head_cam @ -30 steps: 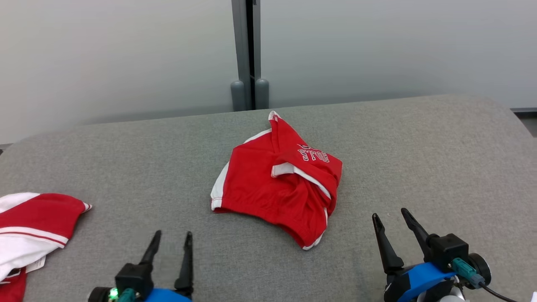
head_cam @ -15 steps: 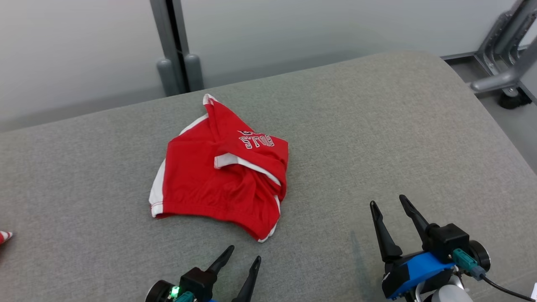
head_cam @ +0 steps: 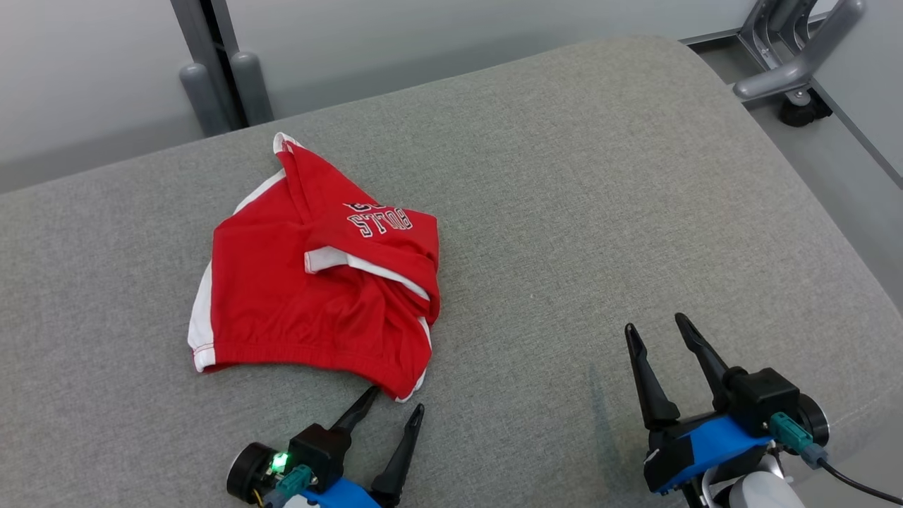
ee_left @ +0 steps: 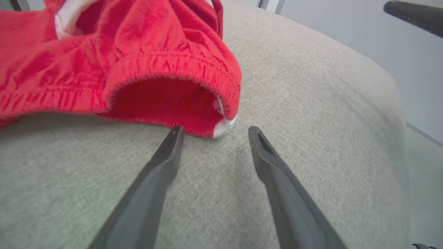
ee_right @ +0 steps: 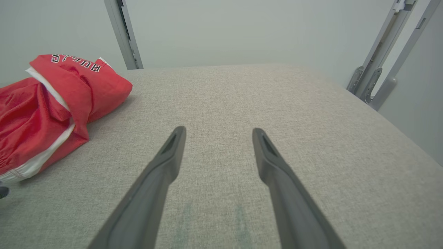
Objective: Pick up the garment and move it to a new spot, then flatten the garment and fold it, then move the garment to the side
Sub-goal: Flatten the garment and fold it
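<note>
The garment is a crumpled pair of red shorts with white trim and white lettering, lying on the grey padded table left of centre. My left gripper stands open at the garment's near right corner, one fingertip touching the hem. In the left wrist view the waistband opening of the garment gapes just beyond my left gripper. My right gripper is open over bare fabric at the lower right, well clear of the shorts. The right wrist view shows my right gripper open and the garment at its left.
A grey post stands behind the table's far edge before a pale wall. A metal frame on a caster sits on the floor past the table's right edge. The table's right half is bare fabric.
The camera has swung right, so the shorts sit further left in view and a second red-and-white garment at the far left has left the picture. My left gripper has closed in on the shorts' near corner.
</note>
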